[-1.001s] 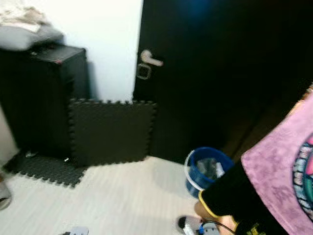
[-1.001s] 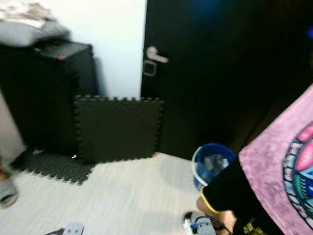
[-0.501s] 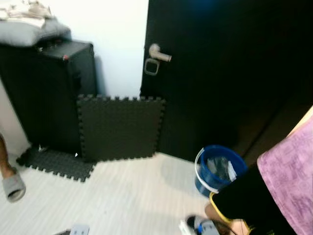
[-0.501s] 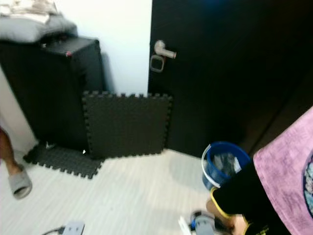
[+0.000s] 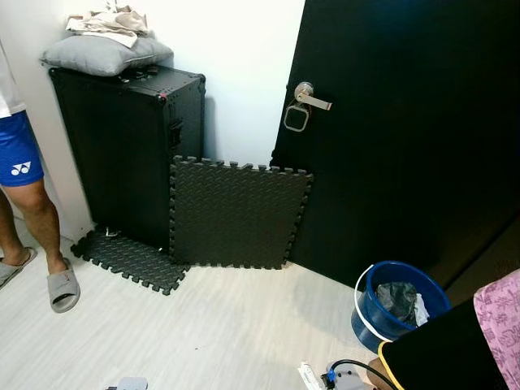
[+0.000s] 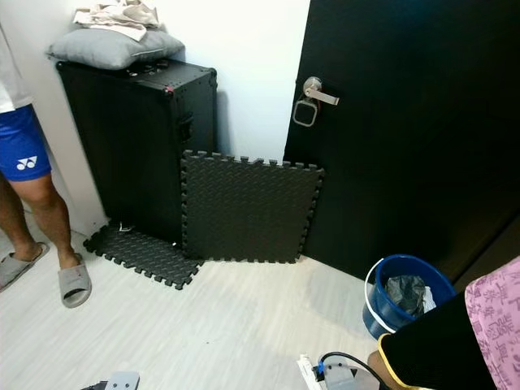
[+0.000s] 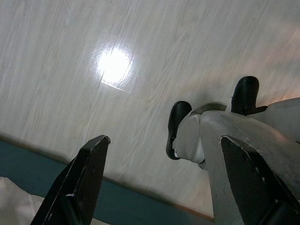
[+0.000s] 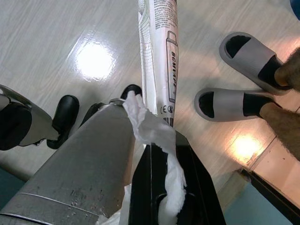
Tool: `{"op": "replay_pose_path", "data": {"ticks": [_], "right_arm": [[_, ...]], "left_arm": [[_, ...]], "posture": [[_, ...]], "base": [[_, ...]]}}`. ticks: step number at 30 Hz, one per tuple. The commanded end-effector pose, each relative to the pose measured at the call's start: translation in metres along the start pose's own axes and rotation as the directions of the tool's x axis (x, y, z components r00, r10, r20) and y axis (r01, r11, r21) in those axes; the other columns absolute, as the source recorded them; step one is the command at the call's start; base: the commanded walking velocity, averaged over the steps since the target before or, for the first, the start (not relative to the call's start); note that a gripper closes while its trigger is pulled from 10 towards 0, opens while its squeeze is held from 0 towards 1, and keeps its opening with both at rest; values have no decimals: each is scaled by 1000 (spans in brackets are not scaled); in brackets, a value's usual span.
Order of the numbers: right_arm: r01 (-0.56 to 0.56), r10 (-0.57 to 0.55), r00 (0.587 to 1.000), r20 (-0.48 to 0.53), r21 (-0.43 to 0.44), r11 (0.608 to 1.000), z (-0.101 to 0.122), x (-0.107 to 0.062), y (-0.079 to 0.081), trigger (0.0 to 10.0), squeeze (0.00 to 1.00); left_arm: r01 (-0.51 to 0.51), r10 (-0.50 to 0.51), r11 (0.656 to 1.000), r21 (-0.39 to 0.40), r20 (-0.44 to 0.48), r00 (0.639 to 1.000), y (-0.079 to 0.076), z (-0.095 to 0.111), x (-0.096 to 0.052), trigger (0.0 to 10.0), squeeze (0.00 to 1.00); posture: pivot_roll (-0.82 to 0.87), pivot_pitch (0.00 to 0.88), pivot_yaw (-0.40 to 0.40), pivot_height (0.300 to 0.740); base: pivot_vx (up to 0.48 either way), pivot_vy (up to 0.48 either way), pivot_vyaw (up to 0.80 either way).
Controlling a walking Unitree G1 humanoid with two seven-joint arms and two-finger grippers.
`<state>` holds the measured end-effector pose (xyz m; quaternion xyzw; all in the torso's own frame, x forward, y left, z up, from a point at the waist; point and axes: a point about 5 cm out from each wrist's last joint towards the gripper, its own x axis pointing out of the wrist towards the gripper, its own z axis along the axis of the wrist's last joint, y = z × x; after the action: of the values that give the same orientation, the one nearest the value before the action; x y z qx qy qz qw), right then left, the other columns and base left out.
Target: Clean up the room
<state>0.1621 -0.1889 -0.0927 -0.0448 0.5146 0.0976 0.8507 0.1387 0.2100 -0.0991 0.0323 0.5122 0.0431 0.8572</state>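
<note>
My right gripper (image 8: 165,145) is shut on a long white printed wrapper (image 8: 158,51) together with a wad of white tissue (image 8: 154,131), held above the pale wood floor. My left gripper (image 7: 164,140) hangs open over the floor with nothing between its fingers, beside my own silver leg (image 7: 243,140). A blue bucket (image 5: 367,294) with a white handle holds crumpled rubbish and stands on the floor at the lower right, in front of the black door (image 5: 406,122).
A black case (image 5: 130,146) topped by a grey pillow (image 5: 106,53) stands against the wall, with foam mats (image 5: 236,213) leaning beside it. One person (image 5: 20,162) in blue shorts stands at the left. Another, in black and pink (image 6: 455,341), stands at the lower right. A cable and plug (image 6: 337,370) are part of my right gripper.
The camera has swung, so the whole scene sits further right and is sharper. The person in blue shorts has come into view; the person in pink fills less of the corner.
</note>
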Motion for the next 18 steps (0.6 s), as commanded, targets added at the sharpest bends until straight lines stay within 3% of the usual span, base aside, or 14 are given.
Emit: {"op": "replay_pose_path", "data": {"ticks": [1,18], "right_arm": [[7,-7,1000,-15,-7,1000,-4,-1,-3,10000,0],[-3,2,1000,-21,-6,1000,-7,-1,-1,10000,0]], "left_arm": [[17,-17,1000,-10,-5,1000,-5,0,0,10000,0],[32,-32,999,-16,-8,999,-7,-2,0,10000,0]], "posture": [[93,0,-131,740],[85,0,-127,740]], "base": [[0,0,0],[0,0,0]]}}
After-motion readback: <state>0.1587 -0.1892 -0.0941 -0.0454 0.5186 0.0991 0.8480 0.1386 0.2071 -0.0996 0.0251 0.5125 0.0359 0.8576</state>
